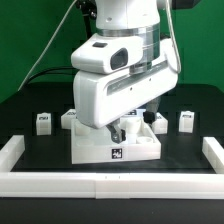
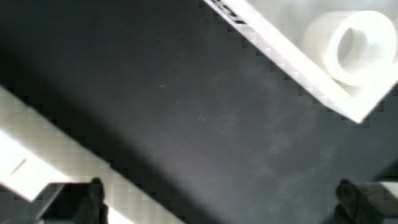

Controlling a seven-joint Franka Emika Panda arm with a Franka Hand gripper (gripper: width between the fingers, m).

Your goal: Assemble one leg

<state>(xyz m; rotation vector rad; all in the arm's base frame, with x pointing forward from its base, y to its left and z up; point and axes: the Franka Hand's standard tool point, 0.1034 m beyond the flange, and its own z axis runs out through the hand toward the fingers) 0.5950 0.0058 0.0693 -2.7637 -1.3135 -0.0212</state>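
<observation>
Hangs close by the big flat white piece (image 1: 135, 150) with gripper (image 1: 117, 130) wide open and holding nothing, well apart from one leg (image 1: 43, 121) standing at the exterior view's left and another leg (image 1: 186, 120) at its right.

Your setup looked like a robotics lab bench, not a home or a workshop. You had the white robot arm (image 1: 118, 75) over a black table (image 1: 40, 150) fenced by white border bars (image 1: 110, 183), a plain green backdrop (image 1: 30, 40), black cables (image 1: 48, 62) hanging behind, and square tag markers (image 1: 116, 154) stuck on white parts like a leg (image 1: 43, 121).
</observation>
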